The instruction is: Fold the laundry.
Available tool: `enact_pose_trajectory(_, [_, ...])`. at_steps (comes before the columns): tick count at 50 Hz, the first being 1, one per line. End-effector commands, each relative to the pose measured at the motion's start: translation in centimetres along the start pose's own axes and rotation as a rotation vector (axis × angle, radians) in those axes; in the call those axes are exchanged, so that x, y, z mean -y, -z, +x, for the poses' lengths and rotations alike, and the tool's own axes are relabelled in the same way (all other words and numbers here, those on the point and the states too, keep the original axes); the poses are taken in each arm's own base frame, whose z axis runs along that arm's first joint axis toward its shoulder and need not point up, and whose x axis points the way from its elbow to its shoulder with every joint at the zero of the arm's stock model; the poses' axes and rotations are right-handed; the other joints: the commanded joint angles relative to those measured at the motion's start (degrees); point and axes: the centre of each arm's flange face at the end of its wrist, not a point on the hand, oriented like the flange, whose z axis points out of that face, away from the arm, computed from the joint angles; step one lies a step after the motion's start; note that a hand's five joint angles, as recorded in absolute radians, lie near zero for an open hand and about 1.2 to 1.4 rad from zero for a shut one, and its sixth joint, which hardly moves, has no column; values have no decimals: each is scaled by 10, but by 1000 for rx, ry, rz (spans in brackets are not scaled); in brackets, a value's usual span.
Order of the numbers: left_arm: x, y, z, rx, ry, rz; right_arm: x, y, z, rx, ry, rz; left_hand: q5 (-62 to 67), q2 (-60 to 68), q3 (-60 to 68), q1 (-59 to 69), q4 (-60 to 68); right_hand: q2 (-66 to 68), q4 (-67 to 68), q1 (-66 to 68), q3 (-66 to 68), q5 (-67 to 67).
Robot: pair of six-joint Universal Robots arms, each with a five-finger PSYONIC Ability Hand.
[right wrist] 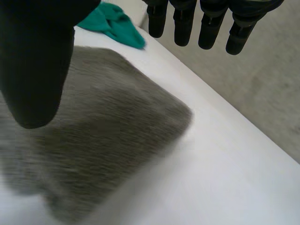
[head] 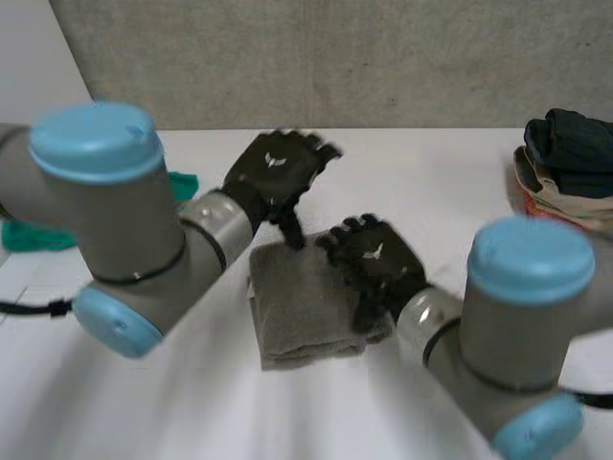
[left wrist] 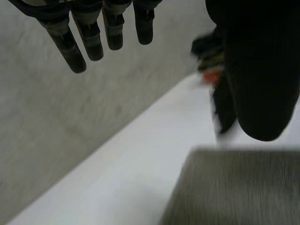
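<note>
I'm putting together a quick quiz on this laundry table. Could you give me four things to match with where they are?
1 grey folded cloth
2 green cloth
3 stack of clothes
4 right hand

a at the table's right edge
b middle of the table
c over the grey folded cloth
d partly behind the left arm

Pairs: 1-b, 2-d, 3-a, 4-c
</note>
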Motion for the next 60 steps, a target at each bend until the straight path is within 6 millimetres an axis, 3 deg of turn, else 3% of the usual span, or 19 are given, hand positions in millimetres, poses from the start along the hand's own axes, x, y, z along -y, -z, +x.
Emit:
enact_pose_trajectory(1, [29,1,7,-236,86,50,-30,13,-45,76,49,24,-4,6,4,15,7,-20,-18,-27,-19,-26])
enact_pose_trajectory(10, [29,4,14,-327,98,41,-50,-7,-49,37,130,50,-4,6,4,15,7,-20,-18,-27,-19,-26])
enact_pose_trajectory(23, [21,0,14,-321,107,20,-48,-36,-48,3,173,141,-7,3,0,11,4,53,55,46,54,47])
enact_pose_trajectory(29, [21,0,13,-318,107,18,-48,-40,-48,-2,174,149,-7,3,0,11,4,149,151,142,150,142])
enact_pose_trajectory(36, [21,0,13,-318,107,18,-45,-48,-46,-10,169,156,-5,5,2,13,6,164,166,157,165,158])
enact_pose_trajectory(39, [21,0,13,-318,108,19,-45,-48,-45,-5,165,158,-5,5,2,13,6,364,366,357,365,357])
enact_pose_trajectory(45, [21,0,12,-316,108,20,-44,-52,-39,-22,165,159,-5,5,2,13,6,438,440,431,439,432])
enact_pose_trajectory(51, [23,0,12,-314,106,29,-42,-59,-30,-50,158,166,-5,5,2,13,6,598,600,591,599,592])
enact_pose_trajectory(54, [24,-1,11,-311,104,38,-39,-63,-21,-71,157,172,-4,6,4,14,7,548,550,541,549,542])
enact_pose_trajectory(56, [26,-1,10,-308,103,44,-40,-63,-16,-82,159,164,-4,6,4,15,7,419,421,412,420,413])
enact_pose_trajectory(57, [26,-1,9,-306,101,48,-41,-62,-14,-82,157,147,-4,6,4,15,7,275,277,268,276,269])
enact_pose_trajectory(60, [25,-1,6,-298,102,46,-42,-55,-13,-60,140,89,-4,6,4,15,7,189,192,183,190,183])
